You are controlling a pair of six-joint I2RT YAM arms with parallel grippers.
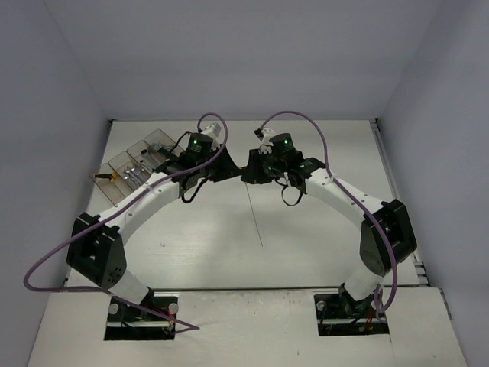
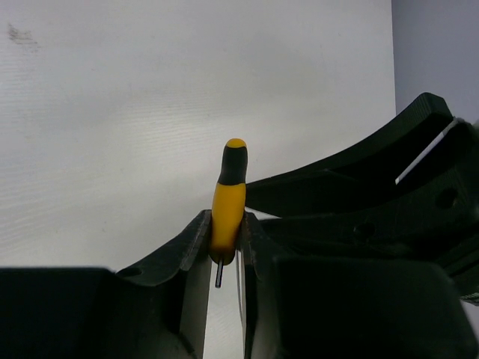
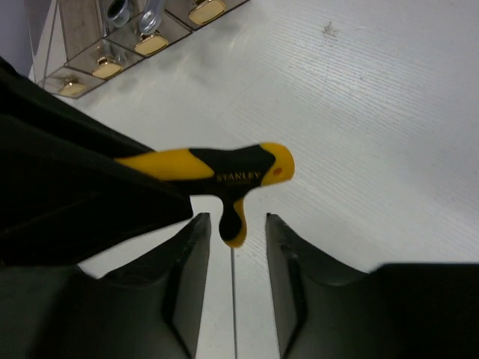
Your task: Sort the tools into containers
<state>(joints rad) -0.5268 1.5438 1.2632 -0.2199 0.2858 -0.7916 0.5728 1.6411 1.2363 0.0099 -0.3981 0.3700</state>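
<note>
Above mid-table (image 1: 252,229), left tool (image 2: 226,221) clamps T-handle key (image 3: 224,168), grip running left-right; right tool (image 3: 237,221) unclenched

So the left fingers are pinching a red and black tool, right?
Not quite: the tool is yellow and black, not red. The left fingers are pinching it, as the left wrist view shows.
</note>
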